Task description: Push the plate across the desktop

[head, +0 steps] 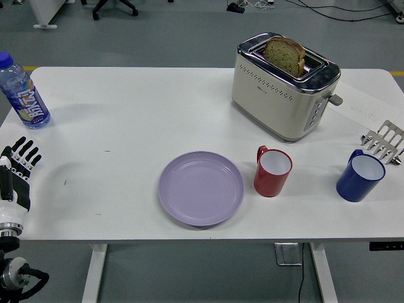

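- Watching from my station, I am seeing the left hand [17, 170] resting at the table's [126, 113] left edge, fingers relaxed and spread, grasping nothing.
- I am seeing the lilac plate [201, 187] lying flat near the front edge, well apart from that hand.
- A red mug [272, 171] is standing just beside the plate's right rim, with a blue mug [360, 176] farther right.
- A toaster [285, 86] is holding a slice of bread [285, 54] behind the mugs.
- A water bottle [23, 93] is standing at the far left corner.
- Metal tongs [384, 141] are lying at the right edge.
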Controlling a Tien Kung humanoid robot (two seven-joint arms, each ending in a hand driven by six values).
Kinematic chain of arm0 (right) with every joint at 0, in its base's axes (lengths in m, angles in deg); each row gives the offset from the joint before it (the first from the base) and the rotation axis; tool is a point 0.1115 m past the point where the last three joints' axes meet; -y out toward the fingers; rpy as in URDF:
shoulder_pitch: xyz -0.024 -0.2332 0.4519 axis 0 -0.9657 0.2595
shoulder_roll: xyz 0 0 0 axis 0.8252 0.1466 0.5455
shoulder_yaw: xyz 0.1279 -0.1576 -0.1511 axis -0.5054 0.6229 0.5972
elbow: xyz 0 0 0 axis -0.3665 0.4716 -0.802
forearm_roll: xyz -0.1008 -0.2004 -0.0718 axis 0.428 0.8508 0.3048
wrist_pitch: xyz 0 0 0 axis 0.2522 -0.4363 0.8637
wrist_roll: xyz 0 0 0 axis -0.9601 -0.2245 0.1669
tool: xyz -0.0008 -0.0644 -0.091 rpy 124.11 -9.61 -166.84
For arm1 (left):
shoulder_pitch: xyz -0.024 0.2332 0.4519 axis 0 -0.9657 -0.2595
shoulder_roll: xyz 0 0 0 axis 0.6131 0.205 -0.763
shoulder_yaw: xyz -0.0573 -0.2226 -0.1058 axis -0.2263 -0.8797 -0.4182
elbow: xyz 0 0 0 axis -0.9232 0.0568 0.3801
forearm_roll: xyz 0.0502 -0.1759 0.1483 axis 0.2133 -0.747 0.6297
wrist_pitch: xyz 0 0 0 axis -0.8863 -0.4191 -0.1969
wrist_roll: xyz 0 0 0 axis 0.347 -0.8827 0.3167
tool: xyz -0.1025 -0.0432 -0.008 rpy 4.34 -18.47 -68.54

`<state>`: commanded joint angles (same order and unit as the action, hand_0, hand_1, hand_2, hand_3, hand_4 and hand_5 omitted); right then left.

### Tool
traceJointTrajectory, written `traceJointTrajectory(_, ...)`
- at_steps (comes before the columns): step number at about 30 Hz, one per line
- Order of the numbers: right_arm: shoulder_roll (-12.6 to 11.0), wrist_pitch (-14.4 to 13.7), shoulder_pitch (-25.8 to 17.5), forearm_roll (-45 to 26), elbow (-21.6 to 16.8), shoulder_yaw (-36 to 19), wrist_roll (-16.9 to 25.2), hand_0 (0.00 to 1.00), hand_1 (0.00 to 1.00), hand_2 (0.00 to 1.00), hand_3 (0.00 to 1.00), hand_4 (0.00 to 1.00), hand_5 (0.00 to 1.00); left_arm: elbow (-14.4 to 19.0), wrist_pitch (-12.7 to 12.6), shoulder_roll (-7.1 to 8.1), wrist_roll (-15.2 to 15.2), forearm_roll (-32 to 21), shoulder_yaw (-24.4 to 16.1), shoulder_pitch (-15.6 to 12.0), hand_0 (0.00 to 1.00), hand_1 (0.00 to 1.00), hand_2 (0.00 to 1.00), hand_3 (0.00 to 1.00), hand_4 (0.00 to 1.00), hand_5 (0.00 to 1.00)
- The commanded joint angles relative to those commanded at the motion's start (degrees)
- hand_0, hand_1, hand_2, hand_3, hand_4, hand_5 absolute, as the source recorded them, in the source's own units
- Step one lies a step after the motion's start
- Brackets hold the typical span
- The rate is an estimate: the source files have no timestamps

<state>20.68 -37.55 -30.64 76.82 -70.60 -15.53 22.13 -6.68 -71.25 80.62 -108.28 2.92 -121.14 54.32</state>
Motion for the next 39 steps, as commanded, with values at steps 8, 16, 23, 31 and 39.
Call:
traceJointTrajectory(8,0.01,-0.04,-0.04,0.01,0.0,-0.08,0.01,0.6,0.545,0.65,0.611,0.138,0.354,1.22,3.61,0.1,2.17,-7.67,-0.56,0.01,0.774,0.785,0.786,0.783,0.481,0.998)
traceJointTrajectory(16,0.11,-0.05,-0.24,0.17,0.0,-0.25,-0.21,0.6,0.545,0.65,0.612,0.138,0.353,1.24,8.21,0.1,7.78,-15.44,-1.55,0.03,0.743,0.761,0.752,0.737,0.481,0.998)
traceJointTrajectory(23,0.11,-0.01,-0.42,0.36,0.0,-0.28,-0.32,0.6,0.546,0.65,0.611,0.138,0.353,1.24,9.99,0.03,10.42,-16.31,-2.08,-0.14,0.75,0.763,0.75,0.737,0.481,0.998)
traceJointTrajectory(31,0.09,0.0,-0.56,0.52,0.0,-0.33,-0.34,0.601,0.545,0.65,0.611,0.138,0.353,1.31,10.24,0.09,11.22,-15.0,-2.38,-0.33,0.757,0.766,0.752,0.74,0.484,0.998)
traceJointTrajectory(39,0.08,0.04,-0.57,0.68,0.0,-0.32,-0.32,0.602,0.545,0.65,0.611,0.138,0.353,1.38,10.09,0.16,11.03,-14.89,-2.54,-0.41,0.747,0.763,0.752,0.739,0.481,0.998)
